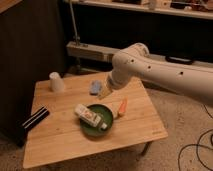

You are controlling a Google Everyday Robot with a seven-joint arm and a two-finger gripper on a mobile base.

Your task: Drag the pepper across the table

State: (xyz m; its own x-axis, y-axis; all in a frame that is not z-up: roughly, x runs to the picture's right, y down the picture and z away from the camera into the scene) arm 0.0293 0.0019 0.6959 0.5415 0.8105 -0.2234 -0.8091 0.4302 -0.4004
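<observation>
Gripper [104,92]: can't tell if it's spread or closed, it only reads as a yellowish tip under the wrist. It hangs over the middle of the table [60,142], toward the far edge. It's just right of the blue pad [95,87] and just beyond the far rim of the green plate [89,132]. The gripper looks apart from the pepper [122,106], up and to its left. The pepper lies flat on the planks just beside the plate's right rim, right of centre, with its long axis running roughly from near edge to far edge. Can't tell if pepper and rim touch. The white carton [88,115] lies on the plate's left half, one end at the far-left rim. The white arm [165,75] comes in over the far right corner. A white cup [56,81] sits near the far left corner. A black flat object [34,120] is at the left edge.
</observation>
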